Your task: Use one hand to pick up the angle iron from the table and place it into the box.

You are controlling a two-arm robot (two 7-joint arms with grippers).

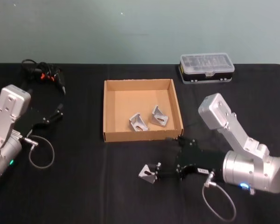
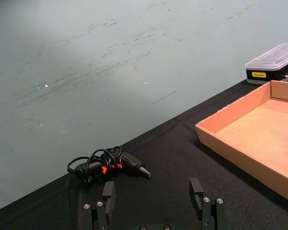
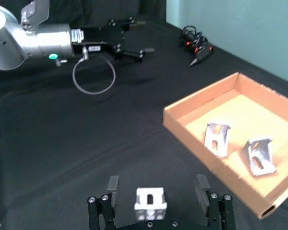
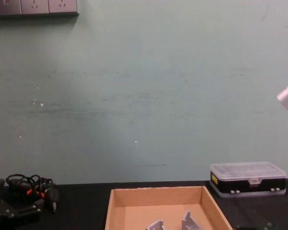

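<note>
**Right gripper poised over angle iron**

The right gripper (image 3: 157, 184) was spread wide, the angle iron (image 3: 150, 203) on the table (image 1: 84, 186) beyond and below its fingers, near the box (image 1: 142, 135). It needed a square, centred squeeze before lifting. The left gripper (image 2: 152, 189) sat parked, fingers apart.

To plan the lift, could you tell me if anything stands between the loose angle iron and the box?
Nothing visible: bare table lies between the angle iron, beyond the open right gripper, and the low-walled box.
</note>
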